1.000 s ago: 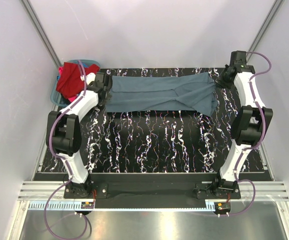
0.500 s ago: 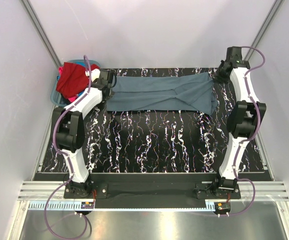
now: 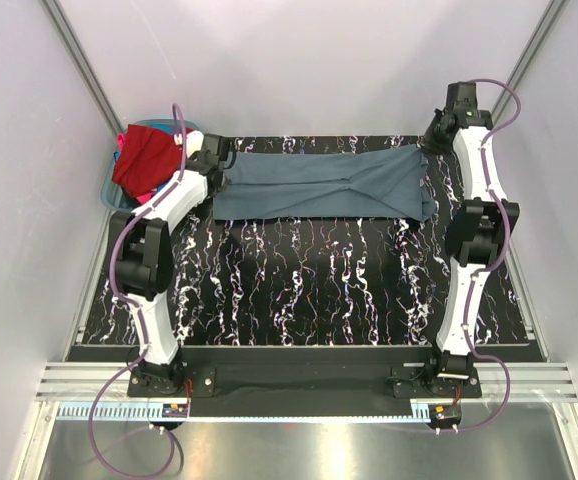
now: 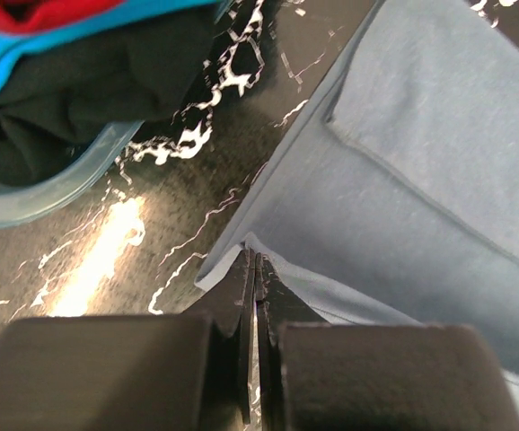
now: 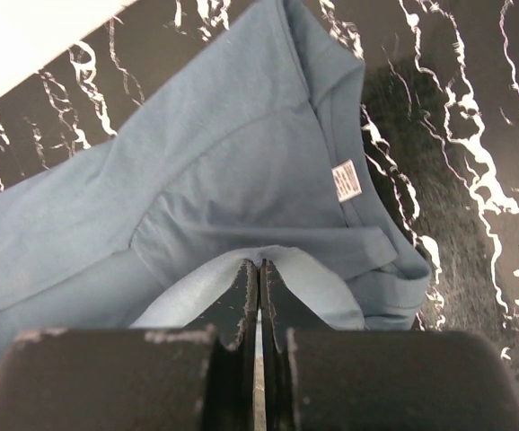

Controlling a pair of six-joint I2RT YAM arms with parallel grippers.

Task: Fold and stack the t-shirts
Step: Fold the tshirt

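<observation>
A slate grey-blue t-shirt point(image 3: 319, 185) lies stretched across the far part of the black marbled table. My left gripper point(image 3: 221, 160) is shut on its left corner; in the left wrist view the jaws point(image 4: 257, 265) pinch the cloth edge point(image 4: 403, 180). My right gripper point(image 3: 430, 140) is shut on the shirt's right end; in the right wrist view the jaws point(image 5: 259, 267) pinch a fold of cloth near the collar and its white label point(image 5: 347, 180). A red t-shirt point(image 3: 144, 158) lies heaped in the basket at far left, with bright blue cloth point(image 4: 8, 63) under it.
The teal-blue plastic basket point(image 3: 119, 200) stands at the table's far left corner, close to my left gripper; its rim shows in the left wrist view point(image 4: 53, 184), with dark cloth point(image 4: 80, 99) inside. Grey walls close in on both sides and at the back.
Both arms have moved toward the far edge, pulling the shirt's two ends with them; the shirt lies a little farther back and more taut. Both grips are unchanged.
</observation>
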